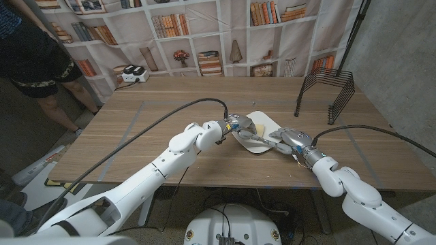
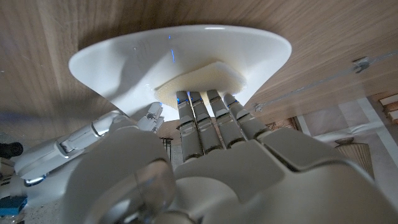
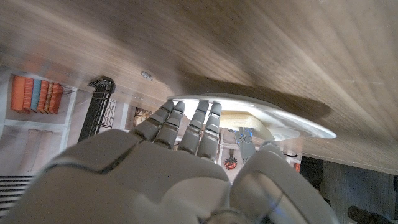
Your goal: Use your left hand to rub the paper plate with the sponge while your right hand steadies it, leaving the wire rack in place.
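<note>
A white paper plate lies on the wooden table just right of the middle. On it is a pale yellow sponge. My left hand comes in from the plate's left, and its fingers press down on the sponge inside the plate. My right hand is at the plate's right side, its fingers reaching onto the plate's rim. The black wire rack stands upright at the table's back right, apart from both hands.
A white and black device sits at the table's far left edge. A person stands behind the table's left corner. Black cables run along both arms. A bookshelf backdrop hangs behind the table.
</note>
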